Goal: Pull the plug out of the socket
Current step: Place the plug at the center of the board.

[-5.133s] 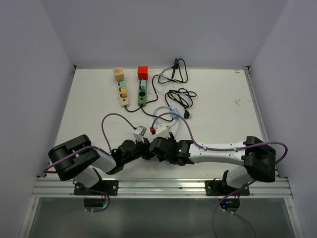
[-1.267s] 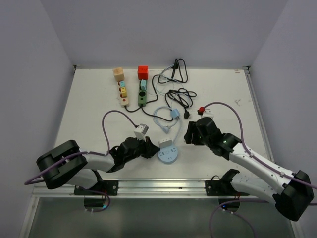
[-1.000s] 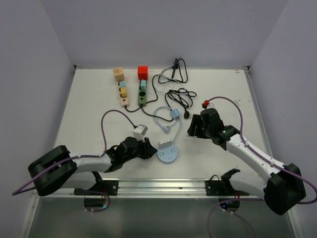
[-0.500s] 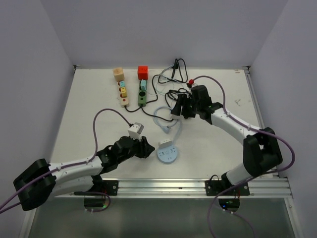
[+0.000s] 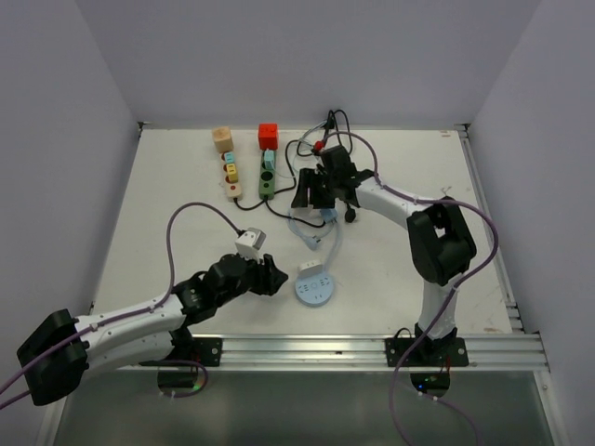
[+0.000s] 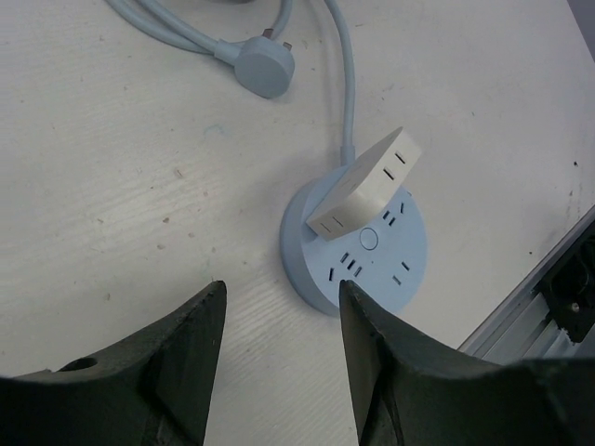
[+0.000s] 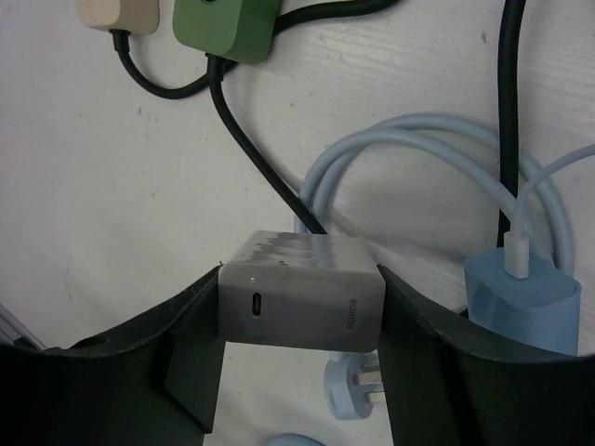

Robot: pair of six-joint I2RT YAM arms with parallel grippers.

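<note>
The left gripper (image 6: 282,311) is hanging open over the white surface (image 6: 121,186), its two dark fingers (image 6: 172,372) standing apart with nothing between them. Just ahead, a white plug (image 6: 364,186) is sitting tilted on the round blue socket (image 6: 372,269), whose pale blue cable (image 6: 350,84) is running up the frame.

1. The surface (image 5: 158,177) under me is white and matte, faintly scuffed.
2. Plain pale lavender-grey walls (image 5: 307,56) close me in at the back and both sides.
3. An aluminium rail (image 5: 307,350) lines the near edge.
4. Light is even and the shadows are soft.
</note>
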